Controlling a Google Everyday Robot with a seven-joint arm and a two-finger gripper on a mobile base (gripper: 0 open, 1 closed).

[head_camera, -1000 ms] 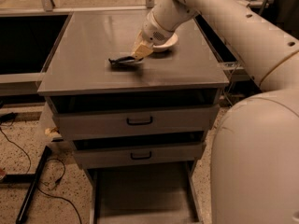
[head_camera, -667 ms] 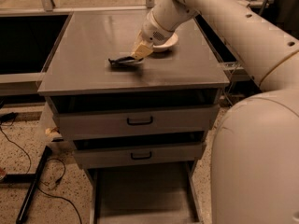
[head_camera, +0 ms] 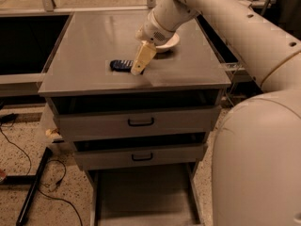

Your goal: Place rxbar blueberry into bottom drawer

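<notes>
My gripper (head_camera: pixel 137 71) is a little above the tabletop (head_camera: pixel 89 36), tip at the R end of the rxbar blueberry (head_camera: pixel 121 64); grip state: cannot tell. Bar lies flat, nr front edge. Cream bowl (head_camera: pixel 170 43) sits behind my wrist, contents hidden. Bottom drawer (head_camera: pixel 141 199) is pulled out furthest, below 2 upper drawers (head_camera: pixel 141 122); its grey floor is open from above.

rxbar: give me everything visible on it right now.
The rxbar is a small flat bar in a dark navy wrapper with pale marks. It lies flat on the grey cabinet top, near the front middle, with its long side running left to right, left of the bowl. The gripper sits at its right end and hides that end. Whether it holds the bar cannot be told. The bar is not in any drawer.
</notes>
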